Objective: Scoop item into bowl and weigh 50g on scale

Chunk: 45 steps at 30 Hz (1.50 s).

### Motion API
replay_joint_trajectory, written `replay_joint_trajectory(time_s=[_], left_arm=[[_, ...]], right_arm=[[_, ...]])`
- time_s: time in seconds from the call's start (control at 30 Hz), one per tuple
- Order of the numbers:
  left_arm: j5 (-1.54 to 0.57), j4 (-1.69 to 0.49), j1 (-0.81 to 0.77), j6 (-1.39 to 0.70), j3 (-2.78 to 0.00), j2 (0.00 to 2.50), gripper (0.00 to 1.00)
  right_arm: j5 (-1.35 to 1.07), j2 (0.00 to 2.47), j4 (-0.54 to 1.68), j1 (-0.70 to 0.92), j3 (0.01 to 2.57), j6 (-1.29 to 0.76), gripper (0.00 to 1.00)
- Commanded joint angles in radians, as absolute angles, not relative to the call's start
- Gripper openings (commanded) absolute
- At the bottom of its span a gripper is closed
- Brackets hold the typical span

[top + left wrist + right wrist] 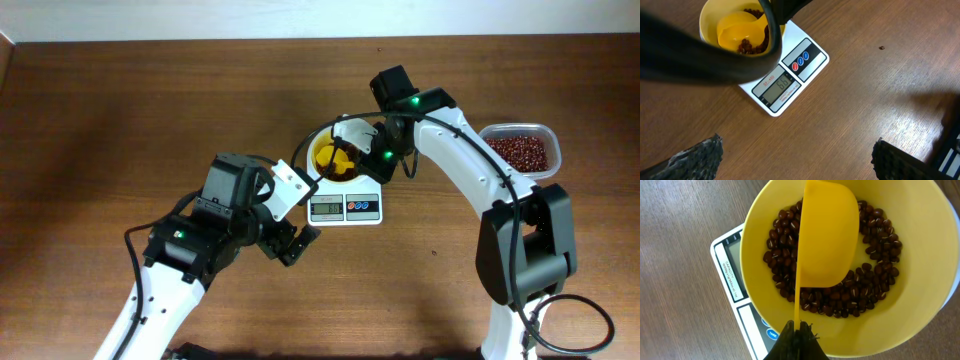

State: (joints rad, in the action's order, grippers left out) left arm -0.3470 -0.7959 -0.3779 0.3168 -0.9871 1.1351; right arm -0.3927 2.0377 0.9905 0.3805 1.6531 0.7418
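Yellow bowl [922,235] on white scale [726,265], dark reddish-brown beans [880,267] inside.

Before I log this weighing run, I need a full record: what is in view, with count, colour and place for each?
bowl: one, pale yellow, sitting on the scale.
beans: many, dark reddish-brown, in the bottom of the bowl.
scale: one, white, mid-table under the bowl.
scoop: one, yellow, inside the bowl over the beans.
container: one, clear plastic, right side of the table, holding more of the same beans.
stray bean: one, dark, alone on the table, apart from the scale.
table: one, brown wood.
left end effector: one, open and empty, over the table near the scale.
right end effector: one, shut on the scoop's handle.
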Motion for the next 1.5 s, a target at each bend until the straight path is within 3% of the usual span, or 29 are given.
replay_joint_trajectory(time_s=[0.0, 0.37, 1.47], left_arm=[[-0.344, -0.794, -0.379, 0.310, -0.982, 1.124, 0.99], [-0.344, -0.794, -0.379, 0.310, -0.982, 1.124, 0.99], [-0.344, -0.794, -0.379, 0.310, -0.982, 1.124, 0.99]], right_arm=[[-0.401, 2.058, 1.006, 0.385, 1.668, 0.751, 0.04], [-0.591, 2.058, 1.006, 0.287, 1.668, 0.686, 0.04], [-0.565, 2.058, 0.926, 0.208, 1.668, 0.651, 0.04]])
